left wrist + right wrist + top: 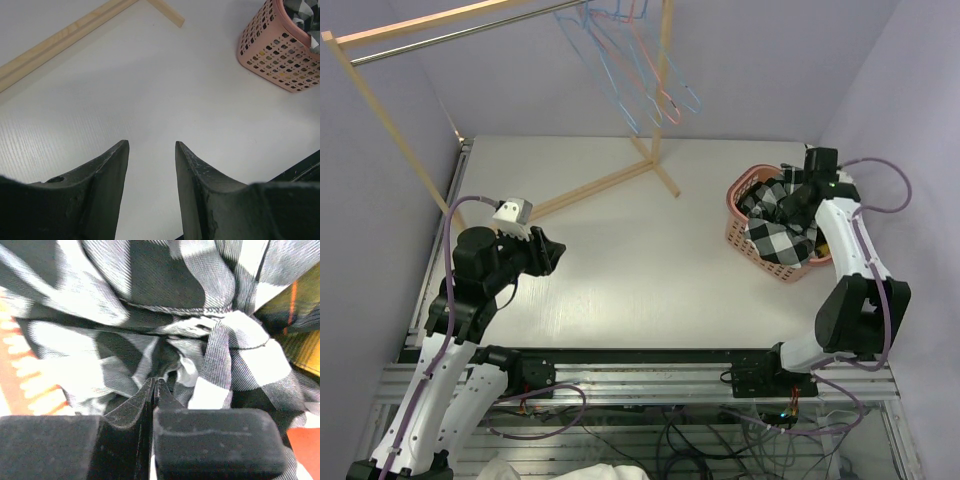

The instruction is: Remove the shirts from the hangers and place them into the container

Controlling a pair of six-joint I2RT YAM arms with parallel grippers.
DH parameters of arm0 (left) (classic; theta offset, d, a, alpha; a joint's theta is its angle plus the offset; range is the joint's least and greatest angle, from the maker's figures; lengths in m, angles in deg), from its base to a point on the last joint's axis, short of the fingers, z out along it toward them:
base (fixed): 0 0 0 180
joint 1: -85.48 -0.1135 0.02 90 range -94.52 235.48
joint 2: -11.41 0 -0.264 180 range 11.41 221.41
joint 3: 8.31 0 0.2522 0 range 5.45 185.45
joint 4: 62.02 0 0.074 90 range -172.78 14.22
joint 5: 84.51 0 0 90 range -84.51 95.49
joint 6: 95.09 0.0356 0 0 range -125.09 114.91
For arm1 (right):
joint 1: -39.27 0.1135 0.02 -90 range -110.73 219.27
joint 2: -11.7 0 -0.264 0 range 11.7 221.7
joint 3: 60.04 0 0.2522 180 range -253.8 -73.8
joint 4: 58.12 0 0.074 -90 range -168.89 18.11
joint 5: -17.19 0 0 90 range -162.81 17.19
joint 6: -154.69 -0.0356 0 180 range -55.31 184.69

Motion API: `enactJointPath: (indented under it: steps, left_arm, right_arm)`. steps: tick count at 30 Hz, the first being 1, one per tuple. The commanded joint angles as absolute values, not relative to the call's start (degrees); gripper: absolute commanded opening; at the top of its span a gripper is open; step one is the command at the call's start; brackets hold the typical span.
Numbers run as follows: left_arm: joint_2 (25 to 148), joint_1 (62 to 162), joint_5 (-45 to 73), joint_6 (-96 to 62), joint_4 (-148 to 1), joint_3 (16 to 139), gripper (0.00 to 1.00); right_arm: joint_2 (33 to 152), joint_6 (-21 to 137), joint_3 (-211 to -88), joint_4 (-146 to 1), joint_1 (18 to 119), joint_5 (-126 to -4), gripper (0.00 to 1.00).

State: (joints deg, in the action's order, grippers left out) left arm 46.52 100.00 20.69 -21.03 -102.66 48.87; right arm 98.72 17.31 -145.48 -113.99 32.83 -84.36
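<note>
A black-and-white checked shirt (775, 232) lies bunched in the pink container (738, 236) at the table's right, spilling over its near rim. My right gripper (787, 206) reaches down into it. In the right wrist view the shirt (165, 305) fills the frame, its folds gathering at my right gripper (156, 381), whose jaws are pressed together on the cloth. Bare blue and pink hangers (642, 72) hang on the rail at the back. My left gripper (558, 252) hovers over the table's left side. In its wrist view it (150, 145) is open and empty, with the container (272, 55) far off.
The wooden rack's foot (600, 185) runs diagonally across the back of the table, with its upright post (663, 70) near the hangers. Another dark and yellow plaid cloth (295, 325) lies under the shirt in the container. The rack foot (60, 42) also crosses the left wrist view.
</note>
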Motion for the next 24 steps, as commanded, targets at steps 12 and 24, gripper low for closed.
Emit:
enactJointPath:
  steps: [12, 24]
  left_arm:
    - [46.1, 100.5, 20.6, -21.3, -101.7, 48.7, 0.53]
    - [47.5, 100.5, 21.3, -21.3, -101.6, 48.7, 0.53]
  right_arm:
    - [97.0, 10.4, -161.8, -113.1, 31.5, -108.6, 0.00]
    - [108.5, 8.5, -166.7, -117.1, 27.4, -104.2, 0.00]
